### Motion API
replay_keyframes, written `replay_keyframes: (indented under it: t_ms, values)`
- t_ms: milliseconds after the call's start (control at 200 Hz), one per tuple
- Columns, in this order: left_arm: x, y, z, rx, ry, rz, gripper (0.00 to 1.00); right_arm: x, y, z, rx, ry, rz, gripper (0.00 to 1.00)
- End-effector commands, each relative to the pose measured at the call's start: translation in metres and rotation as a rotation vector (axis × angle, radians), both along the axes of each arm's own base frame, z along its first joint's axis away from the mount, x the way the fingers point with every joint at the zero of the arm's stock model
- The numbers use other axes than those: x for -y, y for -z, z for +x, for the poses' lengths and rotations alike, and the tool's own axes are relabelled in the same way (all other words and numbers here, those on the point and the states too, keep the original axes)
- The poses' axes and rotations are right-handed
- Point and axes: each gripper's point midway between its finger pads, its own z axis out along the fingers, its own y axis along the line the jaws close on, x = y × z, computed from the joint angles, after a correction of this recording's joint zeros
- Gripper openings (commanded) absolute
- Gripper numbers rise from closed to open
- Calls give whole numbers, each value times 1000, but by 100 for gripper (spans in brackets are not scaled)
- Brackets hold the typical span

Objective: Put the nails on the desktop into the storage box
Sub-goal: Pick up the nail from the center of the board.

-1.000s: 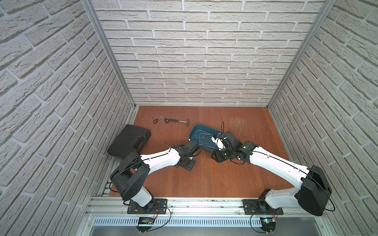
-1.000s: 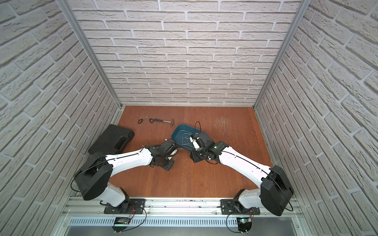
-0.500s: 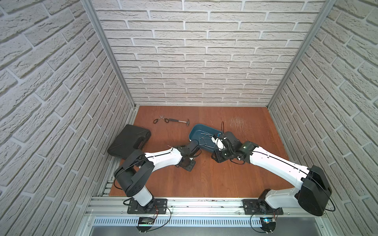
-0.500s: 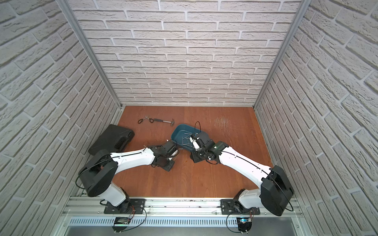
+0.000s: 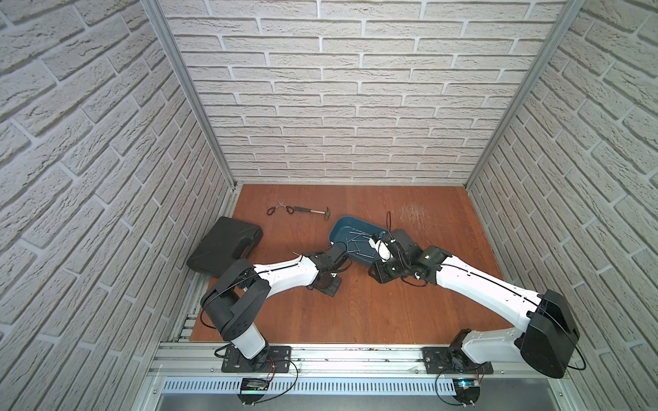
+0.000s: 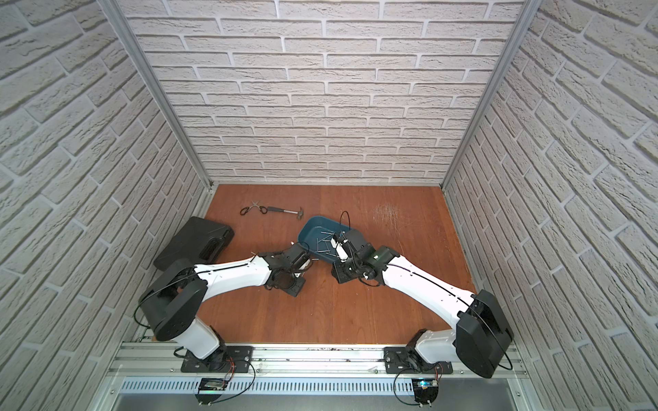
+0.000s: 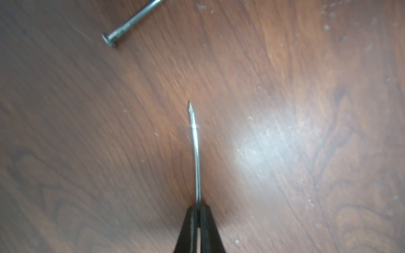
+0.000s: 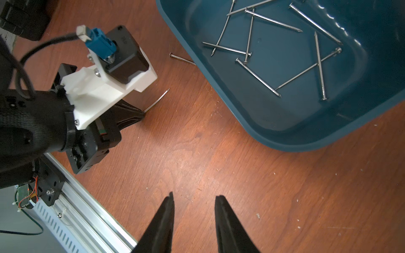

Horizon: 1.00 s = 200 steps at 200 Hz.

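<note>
In the left wrist view my left gripper (image 7: 199,208) is shut on one end of a thin, slightly bent nail (image 7: 195,153) whose point sticks out over the desktop (image 7: 306,131). A second nail (image 7: 131,22) lies loose ahead of it. The right wrist view shows the same held nail (image 8: 156,100) and the loose nail (image 8: 182,58) right beside the teal storage box (image 8: 285,135). Several nails (image 8: 258,78) lie inside the box. My right gripper (image 8: 194,197) is open over bare wood, with nothing between its fingers. Both top views show the storage box (image 5: 341,231) (image 6: 313,227) between the two wrists.
A hammer (image 5: 313,211) and scissors (image 5: 279,209) lie at the back left. A black tool case (image 5: 224,245) sits at the left edge. The aluminium rail (image 5: 356,356) runs along the front, and brick walls close in the other sides.
My left gripper has shut on the nail, and its wrist has edged slightly towards the storage box. The right arm has not moved.
</note>
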Motion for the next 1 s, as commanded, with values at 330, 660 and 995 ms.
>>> replay_keyframes:
  t_ms: [330,660,995]
  values:
    - [-12,-61,-9,51,-22,-41,0,6,-16,-2,51,6,-9,35]
    - [33,-127,50,168,20,-142,0,19,-46,0,123,31,-13,35]
    - [70,-117,114,181,28,-147,8,42,-71,-11,190,81,0,36]
